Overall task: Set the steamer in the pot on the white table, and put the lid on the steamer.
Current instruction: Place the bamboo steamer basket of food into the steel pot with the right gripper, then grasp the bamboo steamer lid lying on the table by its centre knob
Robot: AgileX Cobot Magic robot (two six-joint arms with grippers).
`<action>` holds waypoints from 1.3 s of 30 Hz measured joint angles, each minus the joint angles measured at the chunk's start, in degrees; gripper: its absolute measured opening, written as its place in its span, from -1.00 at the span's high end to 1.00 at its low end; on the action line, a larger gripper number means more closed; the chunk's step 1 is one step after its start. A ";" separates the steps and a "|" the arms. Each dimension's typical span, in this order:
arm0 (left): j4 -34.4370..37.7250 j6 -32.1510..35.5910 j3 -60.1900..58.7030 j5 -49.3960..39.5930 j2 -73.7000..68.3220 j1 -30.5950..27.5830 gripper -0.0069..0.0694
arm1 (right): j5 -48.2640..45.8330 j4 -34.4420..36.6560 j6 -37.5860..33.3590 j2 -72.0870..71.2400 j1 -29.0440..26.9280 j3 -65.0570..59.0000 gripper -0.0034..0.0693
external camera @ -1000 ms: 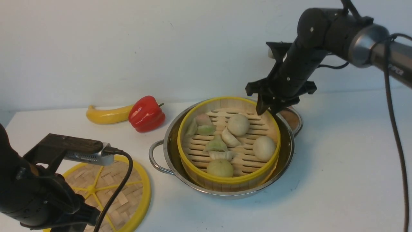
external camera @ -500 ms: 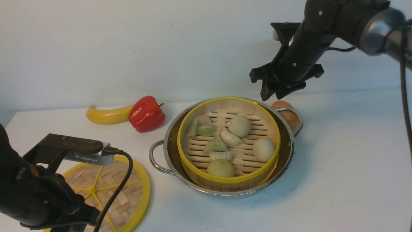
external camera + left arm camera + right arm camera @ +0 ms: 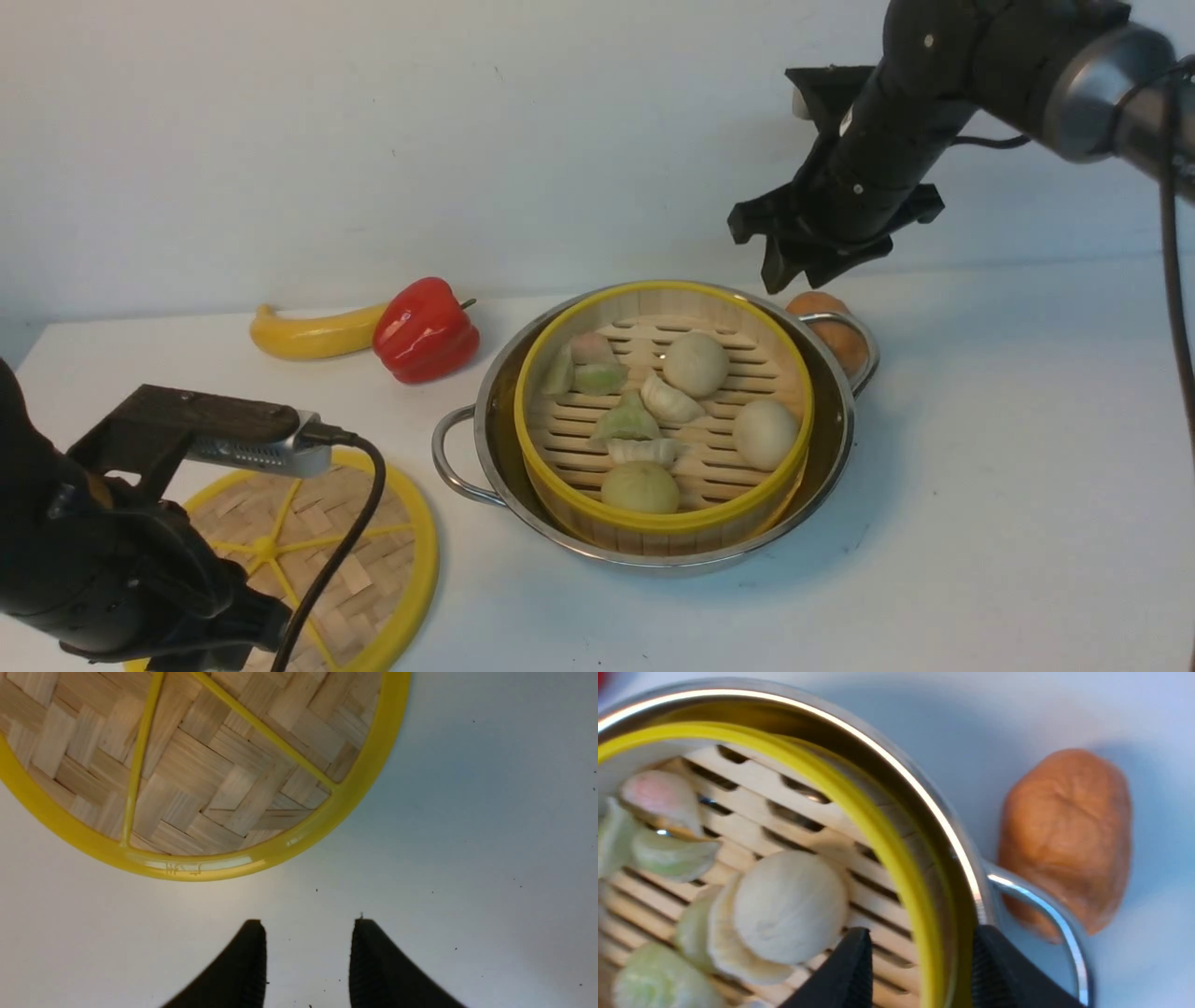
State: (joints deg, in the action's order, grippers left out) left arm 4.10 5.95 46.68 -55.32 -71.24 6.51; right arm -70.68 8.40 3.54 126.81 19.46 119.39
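Observation:
The steamer [image 3: 653, 523], a yellow-rimmed bamboo basket, sits inside the steel pot [image 3: 493, 425] on the white table [image 3: 980, 467]. My right gripper [image 3: 795, 278] hangs open in the air above the steamer's far right rim, touching nothing. In the right wrist view its fingers [image 3: 920, 933] straddle, from above, the steamer rim [image 3: 859, 798] and the pot rim [image 3: 924, 807]. The lid [image 3: 373, 560] lies flat on the table at front left. My left gripper [image 3: 308, 924] is open over bare table just short of the lid's rim [image 3: 210, 868]; the arm hides it in the front view.
Several dumplings and buns [image 3: 695, 362] lie on the steamer floor. A brown bun [image 3: 836, 331] rests on the table behind the pot's far handle. A banana [image 3: 308, 333] and a red pepper [image 3: 425, 329] lie at the back left.
My right gripper has risen from the steamer's far rim, up and slightly right, staying open; it is moving now. The left arm has not moved.

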 joint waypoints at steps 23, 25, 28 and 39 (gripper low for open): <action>-8.24 -11.95 1.82 16.07 -0.58 -2.48 0.19 | 0.58 -16.41 -1.58 -41.90 -2.32 -7.12 0.92; -8.76 -12.39 2.63 16.23 -1.39 -3.71 0.19 | 0.58 -17.19 -1.79 -45.96 -2.32 -11.38 0.92; -8.66 -12.31 3.51 16.17 -4.34 -5.25 0.19 | 0.52 -18.47 -1.77 -54.96 -2.32 -22.37 0.92; -7.29 -10.08 6.11 16.51 -19.16 -5.33 0.19 | 0.66 -10.26 -0.27 -86.82 -2.32 -57.11 0.91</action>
State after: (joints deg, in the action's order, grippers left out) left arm -3.19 -4.14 52.79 -38.81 -90.40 1.18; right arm -70.02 -1.86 3.27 39.99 17.14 62.28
